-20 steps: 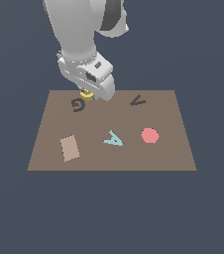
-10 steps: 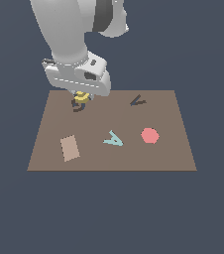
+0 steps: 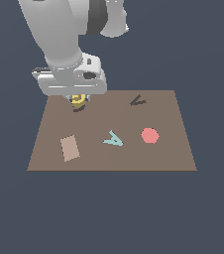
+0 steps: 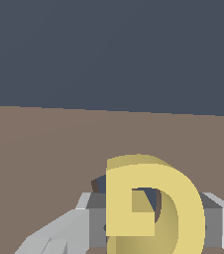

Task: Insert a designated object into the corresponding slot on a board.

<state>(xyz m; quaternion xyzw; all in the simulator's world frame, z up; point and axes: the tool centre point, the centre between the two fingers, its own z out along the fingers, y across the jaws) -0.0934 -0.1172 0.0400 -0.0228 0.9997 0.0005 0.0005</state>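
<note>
The yellow G block (image 3: 78, 99) hangs under my gripper (image 3: 78, 103) at the back left of the brown board (image 3: 173, 149) in the exterior view. The gripper is shut on it. In the wrist view the G (image 4: 153, 203) stands upright between grey fingers (image 4: 59, 233), tilted over the board (image 4: 44, 149). The dark G-shaped slot (image 3: 77, 109) shows only as a dark sliver just below the block; the rest is hidden by the hand. I cannot tell whether the block touches the board.
On the board lie a teal letter A (image 3: 113, 139), a pink-red hexagon (image 3: 149, 135), a light brown rectangle piece (image 3: 70, 148) and a dark V-shaped recess (image 3: 138, 101). The arm's large grey body rises above the board's back left corner.
The hand has turned and shifted slightly toward the exterior view's left, carrying the yellow G over the G slot, which was visible a second ago and is now mostly covered.
</note>
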